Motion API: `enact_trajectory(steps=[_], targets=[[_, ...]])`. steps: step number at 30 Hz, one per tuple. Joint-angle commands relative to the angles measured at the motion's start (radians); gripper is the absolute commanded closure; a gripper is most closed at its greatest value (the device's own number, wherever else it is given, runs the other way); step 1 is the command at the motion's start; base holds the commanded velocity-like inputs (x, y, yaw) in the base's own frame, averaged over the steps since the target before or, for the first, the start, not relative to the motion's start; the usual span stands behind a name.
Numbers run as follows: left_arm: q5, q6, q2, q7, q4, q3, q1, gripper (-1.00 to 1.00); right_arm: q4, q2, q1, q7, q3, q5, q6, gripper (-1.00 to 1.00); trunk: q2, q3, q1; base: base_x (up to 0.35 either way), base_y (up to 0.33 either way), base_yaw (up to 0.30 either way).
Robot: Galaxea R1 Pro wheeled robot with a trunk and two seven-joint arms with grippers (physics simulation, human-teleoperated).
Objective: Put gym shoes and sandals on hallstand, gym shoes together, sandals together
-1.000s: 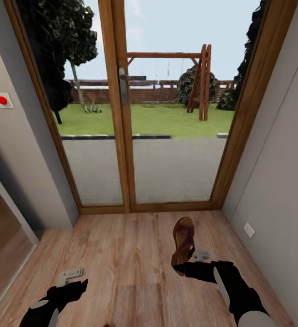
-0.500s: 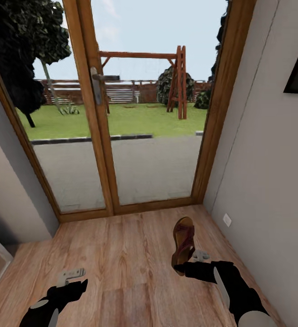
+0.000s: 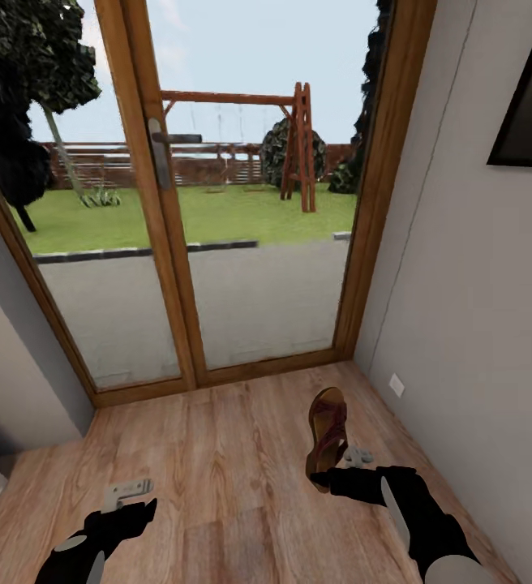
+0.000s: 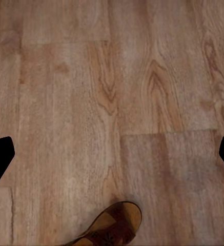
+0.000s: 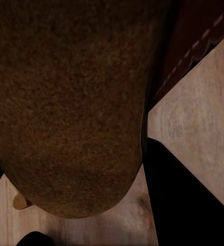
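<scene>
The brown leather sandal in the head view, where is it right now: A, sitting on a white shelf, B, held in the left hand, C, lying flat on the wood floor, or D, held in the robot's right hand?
D: the brown leather sandal stands toe-up off the planks, its heel end clamped in the right hand.

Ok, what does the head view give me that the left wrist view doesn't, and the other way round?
Head view, not the wrist: the glazed door, the wall socket, and the right gripper shut on a raised sandal. Left wrist, not the head: a sandal end lying on the planks, nearer me than the open left gripper's fingertips; whether it's the other sandal, I can't tell. Both: the wood floor.
</scene>
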Motion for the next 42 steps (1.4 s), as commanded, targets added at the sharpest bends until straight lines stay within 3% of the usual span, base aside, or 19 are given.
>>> enact_trajectory(steps=[1,12,27,42], targets=[[0.0,0.0,0.0,0.0,0.0,0.0,0.0,-1.0,0.0,0.0,0.0,-0.002,0.0,-0.003,0.001,1.0,0.0,0.0,0.0,0.0,0.27,-0.005],[0.0,0.0,0.0,0.0,0.003,0.0,0.0,-1.0,0.0,0.0,0.0,-0.002,0.0,-0.003,0.001,1.0,0.0,0.003,0.0,-0.011,0.247,-0.057],[0.0,0.0,0.0,0.0,0.011,0.0,0.0,-1.0,0.0,0.0,0.0,-0.002,0.0,-0.004,0.001,1.0,0.0,0.005,0.0,-0.188,0.151,-0.043],[0.0,0.0,0.0,0.0,0.011,0.0,0.0,-1.0,0.0,0.0,0.0,-0.002,0.0,-0.004,0.001,1.0,0.0,0.005,0.0,-0.008,0.006,-0.253]])
